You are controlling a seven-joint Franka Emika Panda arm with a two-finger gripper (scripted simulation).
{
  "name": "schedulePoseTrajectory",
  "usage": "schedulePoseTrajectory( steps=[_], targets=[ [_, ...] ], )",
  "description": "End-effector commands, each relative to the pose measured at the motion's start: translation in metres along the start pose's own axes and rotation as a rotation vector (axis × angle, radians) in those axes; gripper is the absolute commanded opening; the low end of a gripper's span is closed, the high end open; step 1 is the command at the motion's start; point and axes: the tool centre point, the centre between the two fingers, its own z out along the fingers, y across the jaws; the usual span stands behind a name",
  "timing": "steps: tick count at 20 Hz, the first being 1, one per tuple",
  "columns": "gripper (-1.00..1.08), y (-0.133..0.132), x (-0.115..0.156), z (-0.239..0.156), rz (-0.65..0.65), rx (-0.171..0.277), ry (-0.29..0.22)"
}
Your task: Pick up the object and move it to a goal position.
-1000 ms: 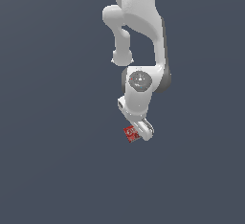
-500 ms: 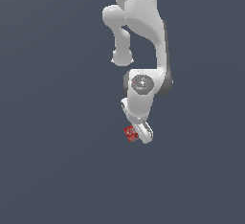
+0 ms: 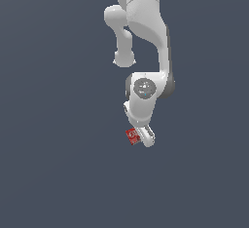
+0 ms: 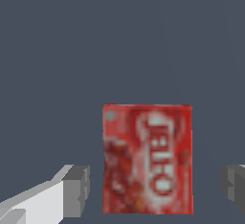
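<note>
Your gripper [image 4: 153,189] is spread wide: in the wrist view the two gray fingertips [image 4: 76,189] sit on either side of the red box [image 4: 147,158], each with a clear gap of gray floor between pad and box. Nothing is gripped, and neither pad touches the box.

In the exterior view the gripper [image 3: 145,138] points down and slants toward the exterior view's right, with the red box [image 3: 132,136] just at its side toward the exterior view's left, partly covered by the white fingers. You can't tell from that view how high the fingertips are above the floor [image 3: 58,173].

The box lies flat on the plain dark gray floor, printed face up, white lettering on red, its edges roughly square to the line between the fingertips. In the wrist view it sits between the fingertips, nearer the pale one with the white finger body behind it.

Arm pose: the white arm [image 3: 146,27] comes down from the top edge of the exterior view, bulges at an elbow joint, then drops almost straight to the round wrist joint [image 3: 144,88] with the gray cap. Below that the hand tilts slightly and ends at the box. No floor edges or corners show in either view.
</note>
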Motion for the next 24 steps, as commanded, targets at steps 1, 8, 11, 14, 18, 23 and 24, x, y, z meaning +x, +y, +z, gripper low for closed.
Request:
schedulePoseTrajectory(
  steps=[1,8,11,14,18,23,24],
  targets=[
    [1.0,0.001,0.0,0.011,0.001,-0.001,0.0],
    [1.0,0.001,0.0,0.041,0.004,-0.001,0.0],
    [1.0,0.0,0.0,0.042,0.004,-0.001,0.0],
    [-1.0,0.0,0.0,0.042,0.004,-0.001,0.0],
    [-1.0,0.0,0.0,0.042,0.004,-0.001,0.0],
    [-1.0,0.0,0.0,0.042,0.004,-0.001,0.0],
    [-1.0,0.001,0.0,0.041,0.004,-0.001,0.0]
  ],
)
